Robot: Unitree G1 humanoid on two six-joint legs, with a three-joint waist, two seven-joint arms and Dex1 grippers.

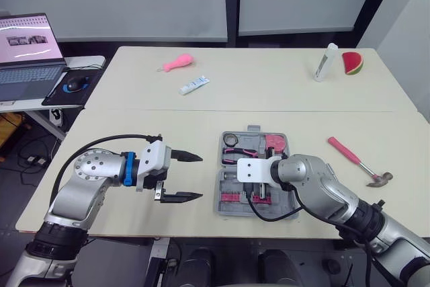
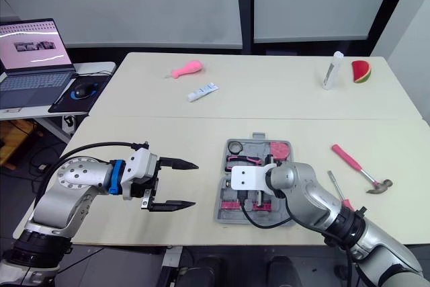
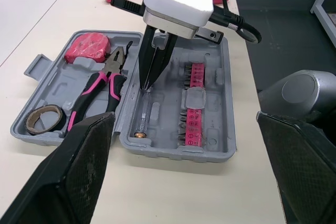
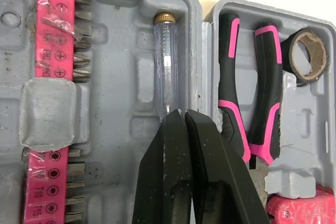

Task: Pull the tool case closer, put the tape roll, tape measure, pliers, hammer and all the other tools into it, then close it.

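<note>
The grey tool case (image 1: 222, 208) lies open at the table's front centre. Its lid half holds a tape roll (image 3: 44, 119), pink-handled pliers (image 3: 100, 90) and a pink tape measure (image 3: 86, 47). The other half holds pink bit strips (image 3: 191, 103) and a clear-handled screwdriver (image 4: 165, 66) lying in its slot. My right gripper (image 3: 148, 82) points down into the case, shut on the screwdriver's shaft end. My left gripper (image 1: 191, 177) hovers open and empty left of the case. A pink-handled hammer (image 1: 356, 160) lies on the table right of the case, and a thin screwdriver (image 2: 336, 189) lies beside my right arm.
At the table's far side lie a pink toy (image 1: 178, 64), a small tube (image 1: 194, 85), a white bottle (image 1: 326, 62) and a watermelon slice (image 1: 352, 62). A laptop (image 1: 27, 52) and mouse (image 1: 75, 84) sit on a side desk to the left.
</note>
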